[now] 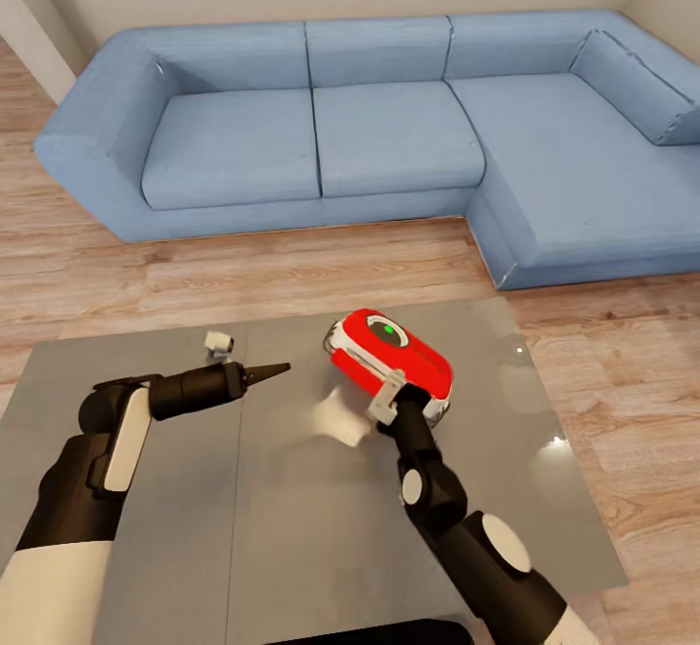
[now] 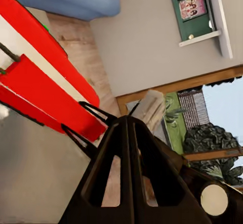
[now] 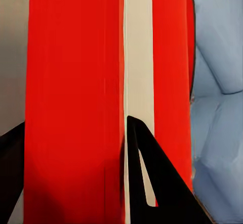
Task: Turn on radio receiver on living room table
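Note:
The red radio receiver [image 1: 394, 351] is held up in my right gripper, right of centre over the glossy grey table [image 1: 292, 528], its white stripe facing me; a dark round panel with a green dot shows on its top. My right gripper [image 1: 408, 394] is at the radio's near side. In the right wrist view its fingers [image 3: 147, 178] are closed around the radio's [image 3: 71, 72] red body. My left gripper [image 1: 277, 370] hovers over the table left of the radio [image 2: 45, 77], its fingers [image 2: 129, 148] shut on nothing.
A big blue L-shaped sofa [image 1: 389, 129] stands beyond the table across light wood floor [image 1: 243, 275]. The small white piece just beyond my left gripper is part of the gripper itself. Bare grey tabletop stretches toward me between my arms.

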Motion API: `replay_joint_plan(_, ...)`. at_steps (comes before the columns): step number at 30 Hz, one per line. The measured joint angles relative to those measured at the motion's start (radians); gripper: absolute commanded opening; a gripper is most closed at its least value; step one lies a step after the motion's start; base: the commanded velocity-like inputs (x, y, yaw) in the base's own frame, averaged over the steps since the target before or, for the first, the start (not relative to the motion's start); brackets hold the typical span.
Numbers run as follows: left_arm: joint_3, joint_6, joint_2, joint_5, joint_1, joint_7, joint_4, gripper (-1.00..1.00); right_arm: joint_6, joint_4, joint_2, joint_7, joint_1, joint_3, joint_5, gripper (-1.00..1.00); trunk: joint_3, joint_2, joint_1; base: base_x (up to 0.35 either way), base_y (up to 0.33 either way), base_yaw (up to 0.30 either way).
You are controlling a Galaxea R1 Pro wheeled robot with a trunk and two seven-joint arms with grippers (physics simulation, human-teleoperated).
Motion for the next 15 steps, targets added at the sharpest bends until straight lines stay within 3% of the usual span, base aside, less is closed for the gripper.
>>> replay_joint_plan(3, 0.001, -0.002, 0.0, -0.043, 0.0, 0.001, 0.003, -1.0, 0.001, -0.019, 0.002, 0.109, -0.001, -0.076, -0.006, -1.0, 0.0, 0.0, 0.0, 0.0, 0.0, 0.0)
replay_joint_plan(6, 0.001, -0.005, 0.0, -0.084, 0.0, 0.003, 0.024, -1.0, 0.005, -0.024, 0.003, 0.273, -0.008, -0.191, -0.023, -1.0, 0.0, 0.0, 0.0, 0.0, 0.0, 0.0)
replay_joint_plan(9, 0.002, -0.01, -0.002, -0.157, 0.0, 0.013, 0.082, -1.0, 0.017, -0.032, 0.013, 0.502, -0.071, -0.347, -0.11, -1.0, 0.0, 0.0, 0.0, 0.0, 0.0, 0.0)
replay_joint_plan(11, 0.002, -0.014, -0.004, -0.201, 0.0, 0.021, 0.103, -1.0, 0.054, -0.032, 0.016, 0.606, -0.112, -0.415, -0.149, -1.0, 0.0, 0.0, 0.0, 0.0, 0.0, 0.0)
replay_joint_plan(13, 0.002, -0.016, -0.005, -0.244, 0.0, 0.024, 0.117, -1.0, 0.129, -0.032, 0.017, 0.69, -0.154, -0.459, -0.175, -1.0, 0.0, 0.0, 0.0, 0.0, 0.0, 0.0)
replay_joint_plan(14, 0.0, -0.017, -0.006, -0.272, 0.0, 0.026, 0.123, -1.0, 0.205, -0.033, 0.017, 0.743, -0.19, -0.477, -0.191, -1.0, 0.0, 0.0, 0.0, 0.0, 0.0, 0.0)
replay_joint_plan(15, 0.0, -0.017, -0.007, -0.281, 0.0, 0.026, 0.125, -1.0, 0.219, -0.034, 0.017, 0.759, -0.203, -0.483, -0.2, -1.0, 0.0, 0.0, 0.0, 0.0, 0.0, 0.0)
